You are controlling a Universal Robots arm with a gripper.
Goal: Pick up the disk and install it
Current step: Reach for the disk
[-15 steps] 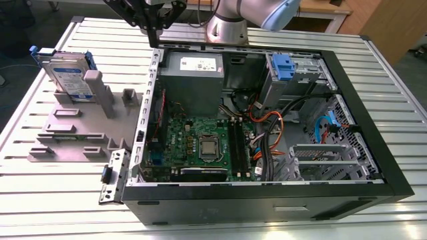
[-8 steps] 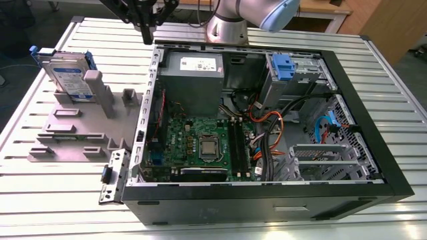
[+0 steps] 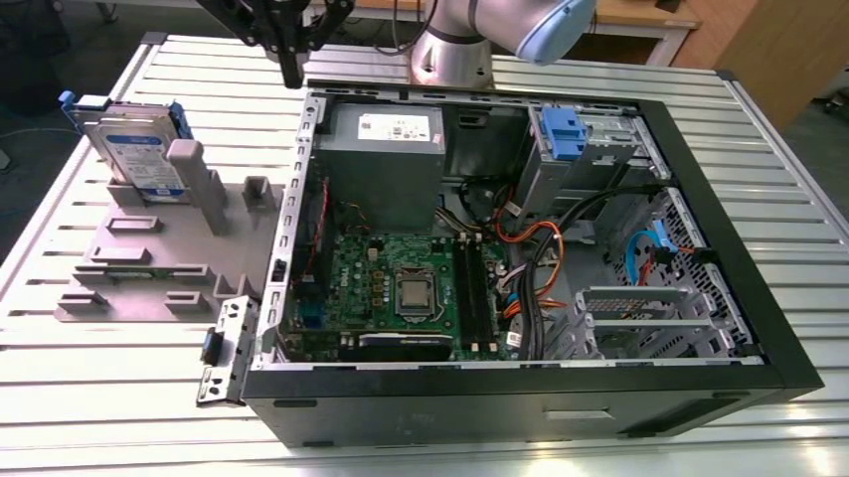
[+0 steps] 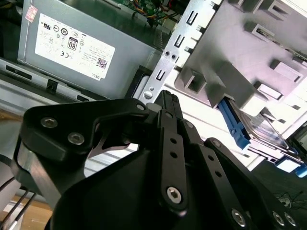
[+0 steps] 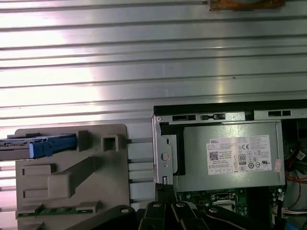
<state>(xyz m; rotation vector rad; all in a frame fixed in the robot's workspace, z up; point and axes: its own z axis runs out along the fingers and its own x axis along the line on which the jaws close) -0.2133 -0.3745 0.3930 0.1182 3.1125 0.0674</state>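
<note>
**Reaching stage: gripper [image 3: 289, 78] above the computer case [image 3: 558, 393], disk [image 3: 139, 149] not yet taken**

We read this moment as the very start of the pick-up step. The disk stands on edge in the grey fixture [image 3: 159, 263], outside the case and just beside its wall on the exterior view's left. Its blue carrier frame shows along the upper edge. The first wrist view shows the same disk [image 5: 45, 145] edge-on, seated in its slot away from the case.

The gripper hangs over the far corner of the case, above the wall nearest the power supply [image 3: 385, 139], and is well apart from the disk. In the second wrist view the gripper [image 4: 166, 96] appears drawn together at the tip with nothing between its jaws, so we take it to be closed and empty.

Inside the case, the drive bay [image 3: 603, 139] at the other far corner carries its fixed blue bracket [image 3: 564, 134] and no disk, so the install has not begun.

In our judgement a grasp would call for three things:
- the jaws parted enough to take the disk's thin edge;
- the arm carried outward from the case until it is over the fixture;
- a straight descent in line with the disk, keeping off the fixture's upright post beside it
</note>
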